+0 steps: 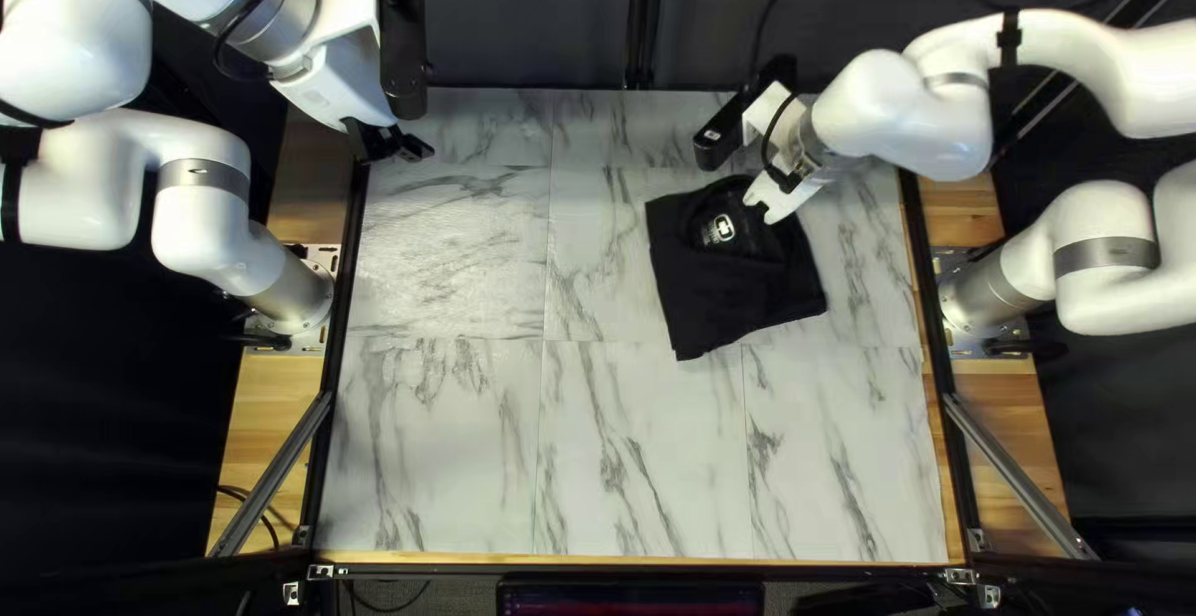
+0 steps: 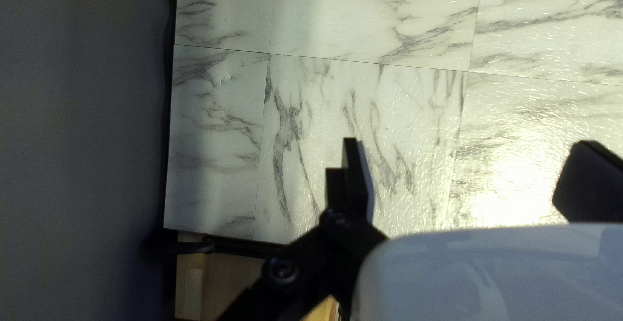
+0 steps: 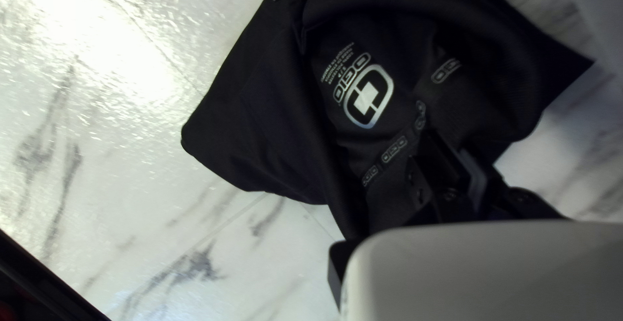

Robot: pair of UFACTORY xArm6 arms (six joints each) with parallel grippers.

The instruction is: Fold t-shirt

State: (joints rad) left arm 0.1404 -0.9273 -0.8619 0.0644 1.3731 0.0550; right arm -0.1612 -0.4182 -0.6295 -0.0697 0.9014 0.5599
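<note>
As you survey the table (image 1: 648, 479), your stock reads: one black T-shirt (image 1: 735, 298), right of centre in the top left view, folded, probably light, limp, unbreakable (best taken by its folded edge, all layers together); two grippers: left gripper (image 2: 470, 144), spread and empty; right gripper (image 3: 457, 149), over the shirt, hold impossible to tell.
</note>
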